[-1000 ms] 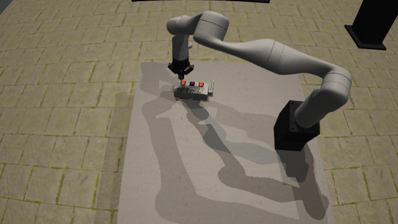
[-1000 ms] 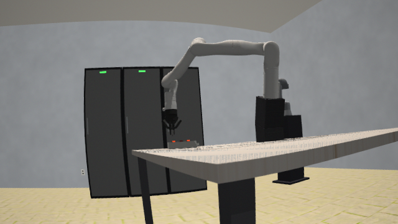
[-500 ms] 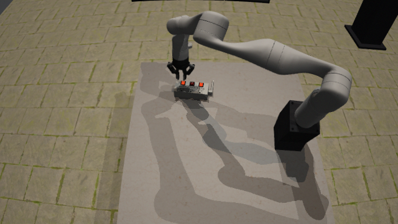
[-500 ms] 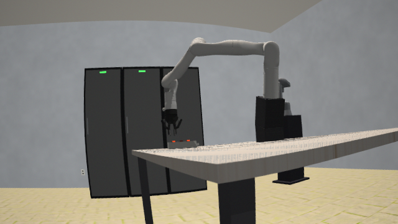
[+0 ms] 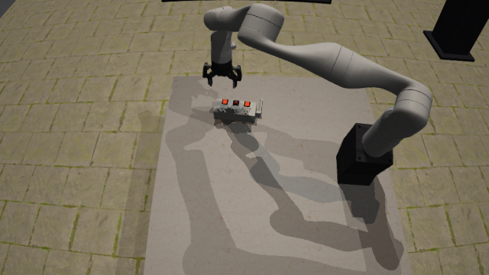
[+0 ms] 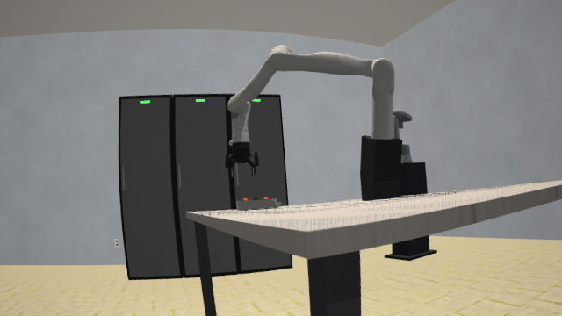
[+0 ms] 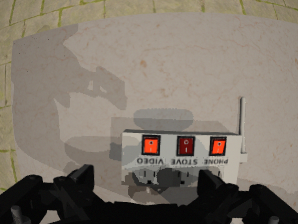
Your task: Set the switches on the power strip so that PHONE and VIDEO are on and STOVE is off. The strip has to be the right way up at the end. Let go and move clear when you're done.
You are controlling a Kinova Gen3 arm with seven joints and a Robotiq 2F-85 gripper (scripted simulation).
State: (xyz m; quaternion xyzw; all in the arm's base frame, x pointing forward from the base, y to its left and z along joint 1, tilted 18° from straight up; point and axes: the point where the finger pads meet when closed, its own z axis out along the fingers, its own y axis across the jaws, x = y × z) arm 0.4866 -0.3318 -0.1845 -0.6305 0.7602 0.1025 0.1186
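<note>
Three tall dark cabinets (image 6: pixel 147 184) (image 6: pixel 204 184) (image 6: pixel 263 145) are seen at the left of the exterior view, by the wall, each topped with a green light. The tool (image 5: pixel 222 85) (image 6: pixel 241 171) (image 7: pixel 146 180) is held above the tabletop (image 5: pixel 317 111) (image 6: pixel 373 228) (image 7: pixel 200 60), its fingers spread wide apart, with nothing gripped between them. Below it, well apart from the fingertips, the power strip (image 5: pixel 234 115) (image 6: pixel 256 204) (image 7: pixel 231 172) is laid on the tabletop with its switches facing up.

In the wrist view the labels are seen upside down. From left to right there, the VIDEO switch (image 5: pixel 225 101) (image 6: pixel 245 199) (image 7: pixel 151 145) is lit bright orange-red, the STOVE switch (image 5: pixel 236 102) (image 7: pixel 185 146) is left dark red, and the PHONE switch (image 5: pixel 247 103) (image 6: pixel 265 198) (image 7: pixel 218 146) is lit bright orange-red. A thin upright piece (image 5: pixel 261 106) (image 7: pixel 242 125) is set at the PHONE end.

Farther right, the arm is carried on a black pedestal (image 5: pixel 345 164) (image 6: pixel 381 168). At the far right of the top view, a second black pedestal (image 5: pixel 460 28) (image 6: pixel 414 175) is stood on the floor. The strip is crossed by shadows, and nothing is seen between it and the tool.

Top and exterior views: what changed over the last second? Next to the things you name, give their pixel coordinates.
The gripper (image 5: pixel 222 85) (image 6: pixel 242 173) (image 7: pixel 146 180) rose away from the power strip (image 5: pixel 234 114) (image 6: pixel 259 204) (image 7: pixel 168 147) and its fingers spread wide open. Nothing was taken hold of. The strip stayed put, its outer two switches lit, the middle one dark.
</note>
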